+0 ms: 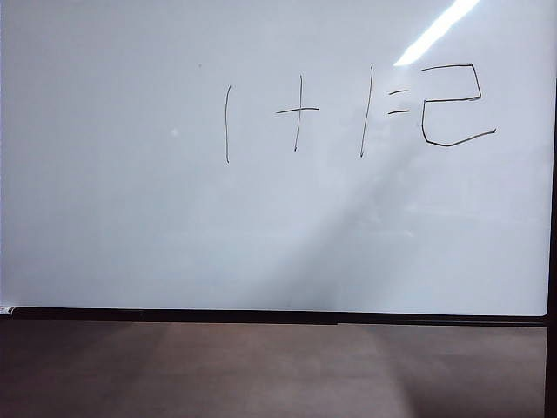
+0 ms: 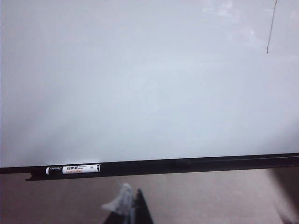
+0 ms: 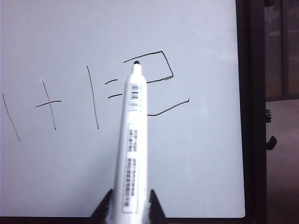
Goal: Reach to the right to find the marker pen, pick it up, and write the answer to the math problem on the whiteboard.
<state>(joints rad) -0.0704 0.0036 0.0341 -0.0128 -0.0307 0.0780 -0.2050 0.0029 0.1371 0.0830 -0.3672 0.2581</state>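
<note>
- Marker pen [image 3: 131, 140]: white barrel, dark tip, sitting clamped in the right gripper [image 3: 127, 207], pointing at the whiteboard [image 3: 201, 163].
- Math problem [image 1: 305, 113]: showing 1+1=, with an angular 2 [image 1: 452, 104] beside it.
- Left gripper [image 2: 128, 205]: hanging below the board's frame; opening impossible to judge.
- Second pen [image 2: 72, 169]: lying on the bottom ledge.

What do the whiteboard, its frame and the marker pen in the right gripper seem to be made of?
The whiteboard looks like a glossy coated panel: it reflects a lamp. Its frame seems matte black plastic or painted metal; I cannot tell which. The marker pen, held in the right gripper, looks like smooth white plastic with printed labels and a dark, probably felt, tip.
</note>
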